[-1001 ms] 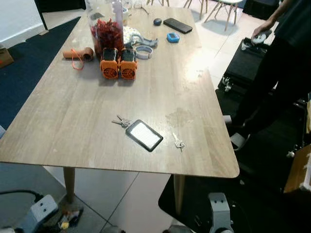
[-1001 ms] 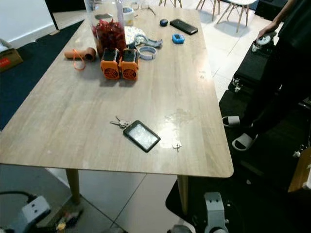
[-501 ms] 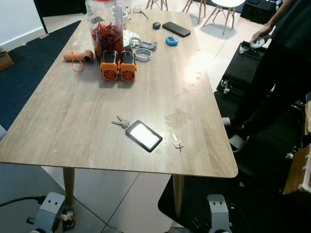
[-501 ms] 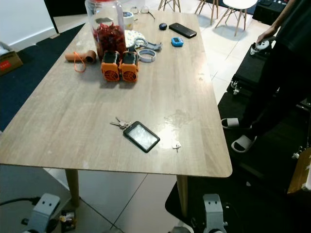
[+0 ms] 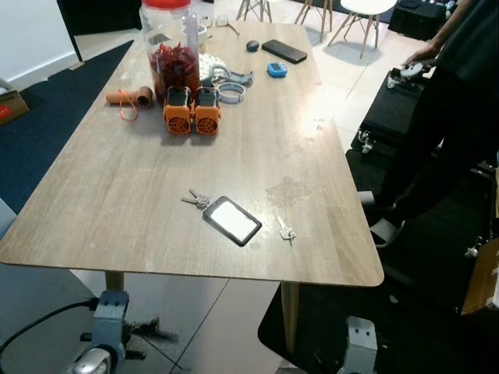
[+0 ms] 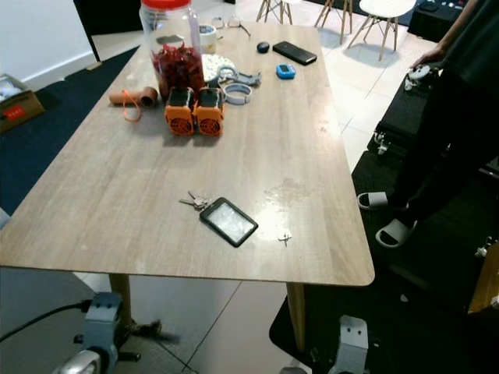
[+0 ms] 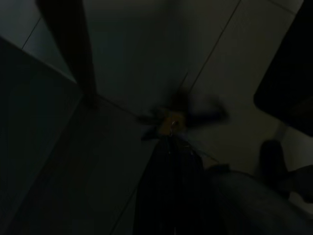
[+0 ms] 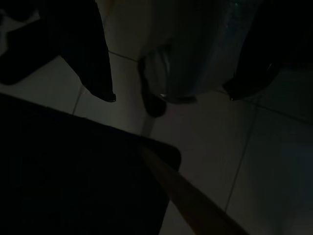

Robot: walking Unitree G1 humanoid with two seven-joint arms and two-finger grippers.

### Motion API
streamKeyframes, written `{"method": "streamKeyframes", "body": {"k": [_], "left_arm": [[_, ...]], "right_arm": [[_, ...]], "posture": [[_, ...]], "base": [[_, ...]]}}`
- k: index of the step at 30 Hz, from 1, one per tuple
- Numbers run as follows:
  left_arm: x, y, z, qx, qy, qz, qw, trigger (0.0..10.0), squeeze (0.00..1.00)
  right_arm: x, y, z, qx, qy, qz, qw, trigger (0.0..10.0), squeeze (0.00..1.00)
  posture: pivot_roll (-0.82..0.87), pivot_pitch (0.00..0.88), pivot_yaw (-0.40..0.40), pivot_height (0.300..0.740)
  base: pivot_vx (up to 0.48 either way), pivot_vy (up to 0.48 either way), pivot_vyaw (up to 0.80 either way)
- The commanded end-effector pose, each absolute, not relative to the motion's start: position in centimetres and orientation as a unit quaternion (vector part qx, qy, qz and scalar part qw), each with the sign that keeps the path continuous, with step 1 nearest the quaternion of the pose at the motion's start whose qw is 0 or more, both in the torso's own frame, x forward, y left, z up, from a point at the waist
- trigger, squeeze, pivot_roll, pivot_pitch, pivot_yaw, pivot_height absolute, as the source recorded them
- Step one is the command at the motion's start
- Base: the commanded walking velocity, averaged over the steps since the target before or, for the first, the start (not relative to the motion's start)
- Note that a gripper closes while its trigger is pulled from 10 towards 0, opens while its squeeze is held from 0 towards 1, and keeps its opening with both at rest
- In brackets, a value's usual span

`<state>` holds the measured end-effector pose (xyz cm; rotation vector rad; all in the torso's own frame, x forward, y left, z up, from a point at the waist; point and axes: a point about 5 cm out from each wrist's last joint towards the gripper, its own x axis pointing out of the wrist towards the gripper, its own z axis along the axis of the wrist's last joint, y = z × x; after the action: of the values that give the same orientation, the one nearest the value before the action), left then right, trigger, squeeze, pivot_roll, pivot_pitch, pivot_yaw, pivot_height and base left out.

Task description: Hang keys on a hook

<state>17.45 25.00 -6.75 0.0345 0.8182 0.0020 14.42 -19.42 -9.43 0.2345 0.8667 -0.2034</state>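
Left wrist view dark, blurred: left pincer [image 7: 168,128] clenched on keys [image 7: 172,122]; right pincer [image 8: 168,95] released.

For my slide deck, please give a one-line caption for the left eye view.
Two sets of keys lie beside a card holder near the wooden table's front edge.
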Motion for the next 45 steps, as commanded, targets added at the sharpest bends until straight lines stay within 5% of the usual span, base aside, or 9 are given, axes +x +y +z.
{"method": "streamKeyframes", "body": {"k": [1, 17, 45], "left_arm": [[17.0, 24.5, -7.2, 0.004, 0.404, 0.010, 0.915, 10.0, 0.00], [18.4, 23.2, -7.0, -0.015, 0.398, 0.008, 0.917, 10.0, 0.00], [20.0, 22.7, -6.0, 0.011, 0.359, -0.027, 0.933, 10.0, 0.00]], "right_arm": [[14.1, -19.7, -9.5, 0.120, 0.420, -0.111, 0.893, 10.0, 0.00], [14.8, -19.6, -9.3, 0.118, 0.414, -0.108, 0.896, 10.0, 0.00], [14.9, -19.0, -9.4, 0.124, 0.420, -0.102, 0.893, 10.0, 0.00]], "posture": [[0.05, 0.045, -0.011, 0.740], [0.04, 0.033, -0.005, 0.740], [0.05, 0.047, -0.007, 0.740]], "base": [[0.000, 0.000, 0.00], [-0.033, 0.000, 0.00], [-0.400, 0.000, 0.00]]}}
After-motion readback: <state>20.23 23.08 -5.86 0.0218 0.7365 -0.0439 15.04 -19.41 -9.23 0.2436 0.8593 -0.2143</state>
